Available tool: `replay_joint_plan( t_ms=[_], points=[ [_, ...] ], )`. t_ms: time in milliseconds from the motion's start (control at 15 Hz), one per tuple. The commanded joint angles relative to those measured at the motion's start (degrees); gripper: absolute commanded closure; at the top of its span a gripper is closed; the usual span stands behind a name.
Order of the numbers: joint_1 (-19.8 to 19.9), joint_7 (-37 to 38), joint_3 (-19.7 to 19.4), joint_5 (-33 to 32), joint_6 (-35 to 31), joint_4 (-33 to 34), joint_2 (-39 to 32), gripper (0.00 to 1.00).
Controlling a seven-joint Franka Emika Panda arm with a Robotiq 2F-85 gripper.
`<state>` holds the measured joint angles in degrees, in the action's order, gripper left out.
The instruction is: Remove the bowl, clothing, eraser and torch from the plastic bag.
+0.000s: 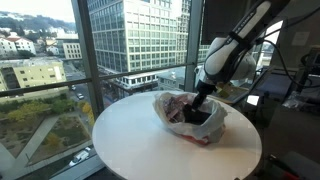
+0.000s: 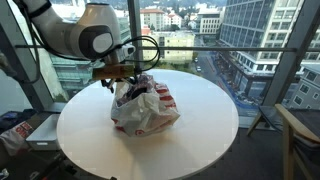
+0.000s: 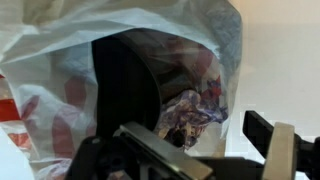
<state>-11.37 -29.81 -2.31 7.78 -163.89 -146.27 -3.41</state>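
Judging progress from both exterior views, I find no item lying on the surface outside the plastic bag, so I take all four removals as outstanding. The bag rests near the middle of the round surface. In the wrist view, a patterned piece of clothing and a dark, rounded object, possibly the bowl, sit inside the bag's open mouth. The eraser and torch cannot be identified. The arm reaches down at a slant from above, wrist bent downward, with the jaws above the bag's mouth. The jaws stand released: the wrist view shows the fingers well apart with nothing between them. I judge the current step to be the approach for a first grasp.
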Motion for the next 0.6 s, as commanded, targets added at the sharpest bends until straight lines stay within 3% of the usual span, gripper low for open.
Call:
replay_joint_plan(
  t_ms=[0, 267, 333, 400, 533],
  points=[
    [4.95, 0.38, 3.48, -3.03, -3.52, 5.11, -8.01, 0.0],
    [9.15, 1.52, 4.89, -8.35, -4.37, 9.59, -14.58, 0.0],
    [9.87, 1.64, 4.78, -10.03, -4.16, 10.5, -15.84, 0.08],
    [10.68, 1.28, 4.86, -11.55, -3.42, 11.33, -16.94, 0.26],
    [12.36, 1.1, 5.75, -12.84, -2.44, 11.74, -17.61, 0.42]
  ],
)
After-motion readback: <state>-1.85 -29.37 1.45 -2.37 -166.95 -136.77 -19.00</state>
